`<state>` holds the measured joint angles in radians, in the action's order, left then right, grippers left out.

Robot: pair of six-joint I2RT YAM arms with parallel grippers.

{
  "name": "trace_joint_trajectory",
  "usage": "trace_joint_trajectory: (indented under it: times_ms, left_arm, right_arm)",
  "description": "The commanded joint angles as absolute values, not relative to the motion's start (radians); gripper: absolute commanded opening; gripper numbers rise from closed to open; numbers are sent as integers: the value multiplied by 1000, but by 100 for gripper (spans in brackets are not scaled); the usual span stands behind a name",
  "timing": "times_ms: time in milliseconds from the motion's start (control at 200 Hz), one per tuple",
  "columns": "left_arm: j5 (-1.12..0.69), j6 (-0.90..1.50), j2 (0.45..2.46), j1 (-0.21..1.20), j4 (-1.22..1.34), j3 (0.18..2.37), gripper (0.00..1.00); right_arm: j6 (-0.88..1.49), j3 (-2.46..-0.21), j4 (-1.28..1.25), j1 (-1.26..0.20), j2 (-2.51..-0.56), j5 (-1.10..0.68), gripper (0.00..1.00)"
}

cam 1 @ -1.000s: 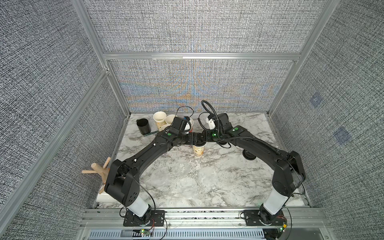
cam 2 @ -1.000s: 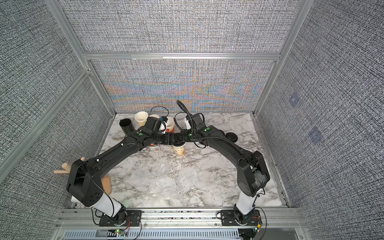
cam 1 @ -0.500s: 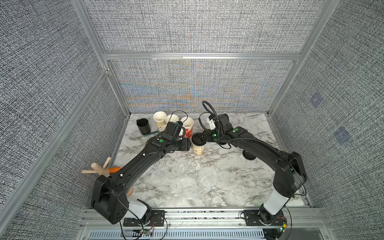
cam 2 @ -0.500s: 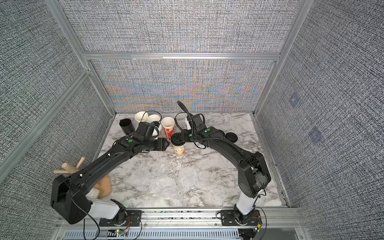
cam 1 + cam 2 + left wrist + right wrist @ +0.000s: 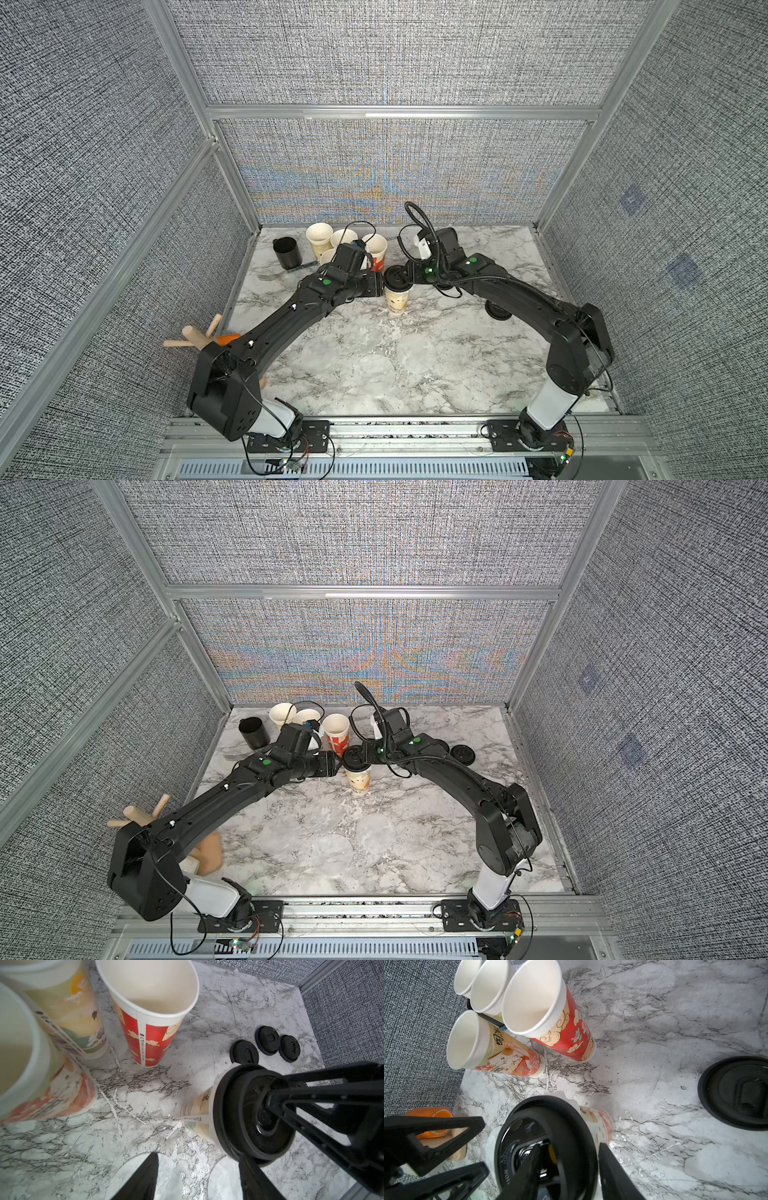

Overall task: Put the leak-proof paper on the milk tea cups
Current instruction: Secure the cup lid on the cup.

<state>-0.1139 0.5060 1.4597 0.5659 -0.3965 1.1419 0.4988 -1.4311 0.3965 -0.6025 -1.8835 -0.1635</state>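
Straddling lid (image 5: 550, 1118) over paper (image 5: 566, 1099) | right jaws: grip unclear | left jaws: wide, beside cup (image 5: 397, 301)

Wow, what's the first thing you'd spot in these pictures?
The black left arm and right arm meet like an arch over one lidded cup mid-table, with white paper frilling out under its black lid. Nearer the back wall stand open cups, and spare lids lie on the marble table.
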Motion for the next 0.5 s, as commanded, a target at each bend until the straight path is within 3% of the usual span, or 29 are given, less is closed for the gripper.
trace_joint_trajectory:
  times_ms: [0,495]
  left_arm:
    - [-123,517,1476,565,-358,1144,63]
    - [-97,512,1511,565,-351,1123,63]
  right_arm:
    - [494,-1422,487,-604,-1893,-132,46]
    - [499,-1396,488,-608,-1868,-133,46]
